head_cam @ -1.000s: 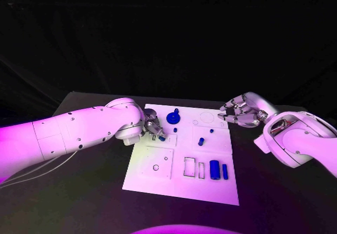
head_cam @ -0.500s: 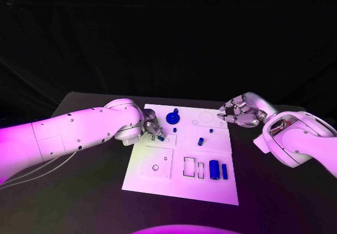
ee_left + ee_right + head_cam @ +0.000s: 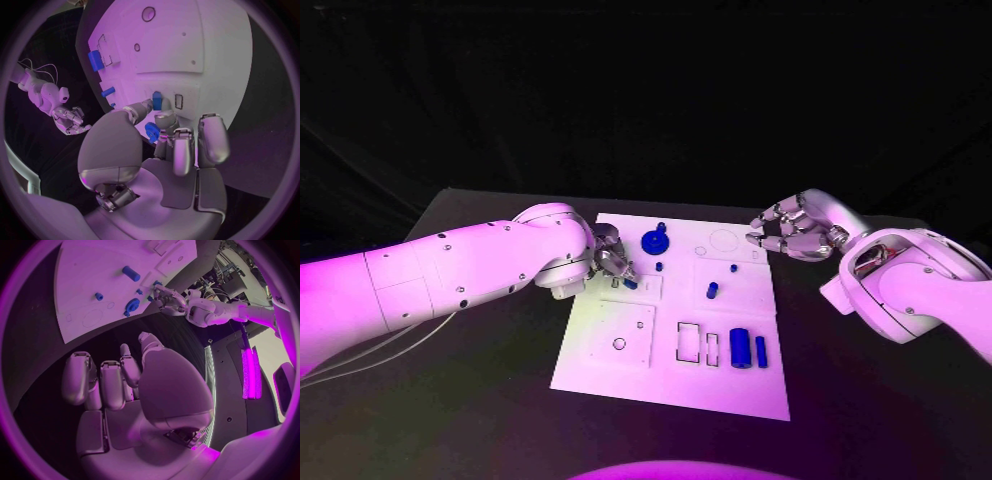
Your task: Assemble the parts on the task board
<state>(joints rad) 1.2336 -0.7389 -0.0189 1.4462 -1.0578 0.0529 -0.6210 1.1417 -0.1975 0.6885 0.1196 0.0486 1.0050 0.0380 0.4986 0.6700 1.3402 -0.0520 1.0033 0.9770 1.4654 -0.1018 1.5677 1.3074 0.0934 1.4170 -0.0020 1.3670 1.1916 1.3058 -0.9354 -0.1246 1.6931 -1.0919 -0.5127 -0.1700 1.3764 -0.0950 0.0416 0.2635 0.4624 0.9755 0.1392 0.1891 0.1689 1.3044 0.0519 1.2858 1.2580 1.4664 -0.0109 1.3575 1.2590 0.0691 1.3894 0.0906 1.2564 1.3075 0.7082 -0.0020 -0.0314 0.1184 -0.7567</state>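
Note:
The white task board (image 3: pixel 610 345) lies in the middle of the table. My left hand (image 3: pixel 613 262) is low over its left part and pinches a small blue part (image 3: pixel 630 283) between thumb and finger. In the left wrist view that blue part (image 3: pixel 157 100) sits just beside a small rectangular slot (image 3: pixel 179 101). A blue gear (image 3: pixel 656 241) stands on the board behind the hand. My right hand (image 3: pixel 790 228) hovers off the board's far right corner with its fingers curled in, holding nothing.
Small blue pegs (image 3: pixel 713 290) stand mid-board, and two blue blocks (image 3: pixel 740 348) sit by rectangular recesses at the near right. A round hole (image 3: pixel 619 344) marks the near-left panel. Black table (image 3: pixel 473 400) surrounds the board.

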